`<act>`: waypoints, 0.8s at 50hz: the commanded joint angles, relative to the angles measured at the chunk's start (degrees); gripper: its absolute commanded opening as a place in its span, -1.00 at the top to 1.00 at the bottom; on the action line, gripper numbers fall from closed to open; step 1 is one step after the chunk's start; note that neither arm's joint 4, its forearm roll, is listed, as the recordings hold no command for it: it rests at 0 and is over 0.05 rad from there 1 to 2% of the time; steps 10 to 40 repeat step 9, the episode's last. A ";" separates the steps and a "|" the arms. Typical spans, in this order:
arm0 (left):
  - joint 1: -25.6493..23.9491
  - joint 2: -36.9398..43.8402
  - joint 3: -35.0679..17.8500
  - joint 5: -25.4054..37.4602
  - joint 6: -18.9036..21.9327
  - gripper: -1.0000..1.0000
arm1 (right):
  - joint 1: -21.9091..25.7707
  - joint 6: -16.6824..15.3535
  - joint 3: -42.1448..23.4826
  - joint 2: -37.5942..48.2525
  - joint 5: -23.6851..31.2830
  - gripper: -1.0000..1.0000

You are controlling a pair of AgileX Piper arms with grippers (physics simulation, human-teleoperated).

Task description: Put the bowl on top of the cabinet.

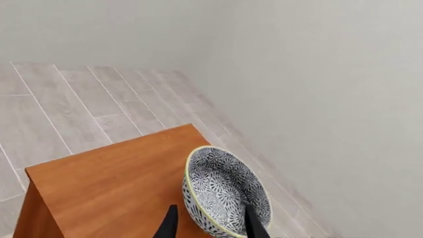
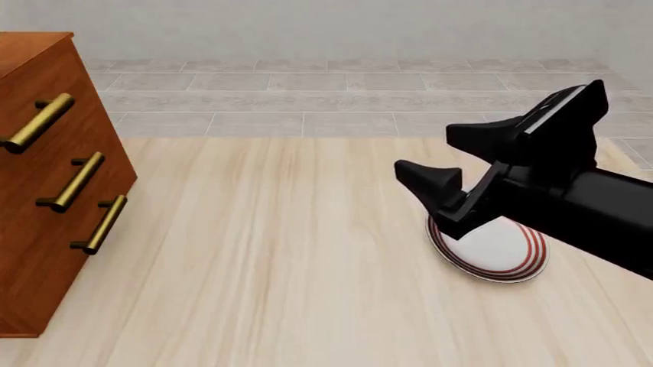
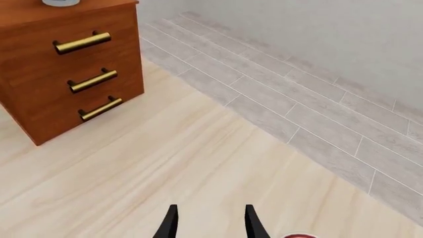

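Note:
The blue-and-white floral bowl point(image 1: 225, 193) with a pale rim sits over the cabinet's flat wooden top point(image 1: 112, 183), near the corner by the wall. My left gripper point(image 1: 211, 224) is open, one finger outside the bowl's near wall and one inside. The right wrist view shows the cabinet point(image 3: 73, 74) with three brass handles, and a sliver of the bowl point(image 3: 61, 2) on top of it. In the front view the cabinet point(image 2: 41, 229) stands at the left; the bowl and left gripper are out of that frame. My right gripper point(image 2: 429, 153) point(image 3: 211, 220) hangs open and empty above the table.
A white plate with red rings point(image 2: 500, 252) lies on the light wooden table point(image 2: 255, 267) under the right arm; its edge point(image 3: 297, 235) shows in the right wrist view. Grey floor tiles point(image 2: 337, 99) and a pale wall lie beyond the table.

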 commanded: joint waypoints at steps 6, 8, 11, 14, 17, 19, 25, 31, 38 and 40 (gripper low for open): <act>-3.61 -6.89 0.86 2.57 0.88 -1.00 | -0.08 -0.12 -0.01 0.00 0.10 -1.00; -3.88 -7.78 0.73 2.99 1.03 -1.00 | 0.01 -0.09 0.08 -0.05 0.07 -1.00; -4.18 -8.18 0.79 3.17 1.13 -1.00 | 0.02 -0.17 0.13 -0.05 0.06 -1.00; -4.18 -8.18 0.79 3.17 1.13 -1.00 | 0.02 -0.17 0.13 -0.05 0.06 -1.00; -4.18 -8.18 0.79 3.17 1.13 -1.00 | 0.02 -0.17 0.13 -0.05 0.06 -1.00; -4.18 -8.18 0.79 3.17 1.13 -1.00 | 0.02 -0.17 0.13 -0.05 0.06 -1.00; -4.18 -8.18 0.79 3.17 1.13 -1.00 | 0.02 -0.17 0.13 -0.05 0.06 -1.00; -4.18 -8.18 0.79 3.17 1.13 -1.00 | 0.02 -0.17 0.13 -0.05 0.06 -1.00; -4.18 -8.18 0.79 3.17 1.13 -1.00 | 0.02 -0.17 0.13 -0.05 0.06 -1.00; -4.18 -8.18 0.79 3.17 1.13 -1.00 | 0.02 -0.17 0.13 -0.05 0.06 -1.00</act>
